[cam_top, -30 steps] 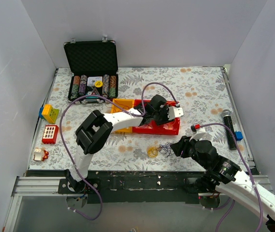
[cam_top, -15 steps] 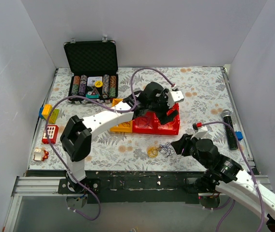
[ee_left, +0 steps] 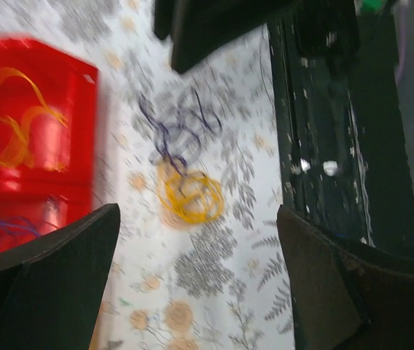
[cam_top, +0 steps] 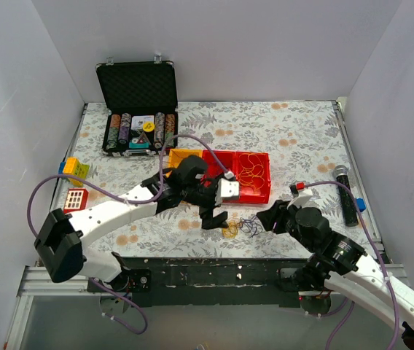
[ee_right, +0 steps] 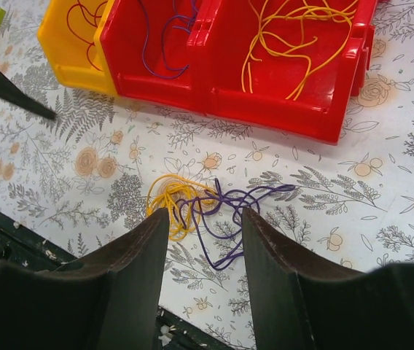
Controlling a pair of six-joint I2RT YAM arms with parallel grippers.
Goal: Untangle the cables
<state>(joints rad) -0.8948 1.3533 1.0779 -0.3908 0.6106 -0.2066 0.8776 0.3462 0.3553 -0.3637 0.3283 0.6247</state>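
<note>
Left claw [cam_top: 214, 216] had swung back from over the red bins [cam_top: 240, 195] to the near side of the table [ee_right: 382, 219]. Its jaws had gone from nearly closed to wide apart. Right claw [cam_top: 269, 219] had hardly shifted.

Left claw: released, nothing between its fingers [ee_left: 54, 284]. Its wrist view was blurred. The cables [cam_top: 240, 227] lay on the table below the gap and a little ahead of it, clear of both fingers.

Cables: one small tangle, a yellow coil [ee_right: 169, 198] with a purple strand [ee_right: 229, 219] looped through it and trailing off to one side. From overhead the tangle sat between the two claws, left claw just to its left and right claw just to its right.

Right claw: jaws apart, gripping nothing. In its wrist view the tangle showed in the gap between the fingers, flat on the table beneath. Whether a fingertip touched a strand could not be told.

Beyond the tangle, seen from right claw:
- Red bins, side by side. Yellow wires [ee_right: 294, 36] lay loose in the right one, a purple wire [ee_right: 165, 44] in the left one.
- Yellow bin [ee_right: 65, 65], against the left end of the red bins, with a red wire [ee_right: 83, 25] inside.

Well beyond left claw an open case [cam_top: 138, 87] stood at the far table edge.
</note>
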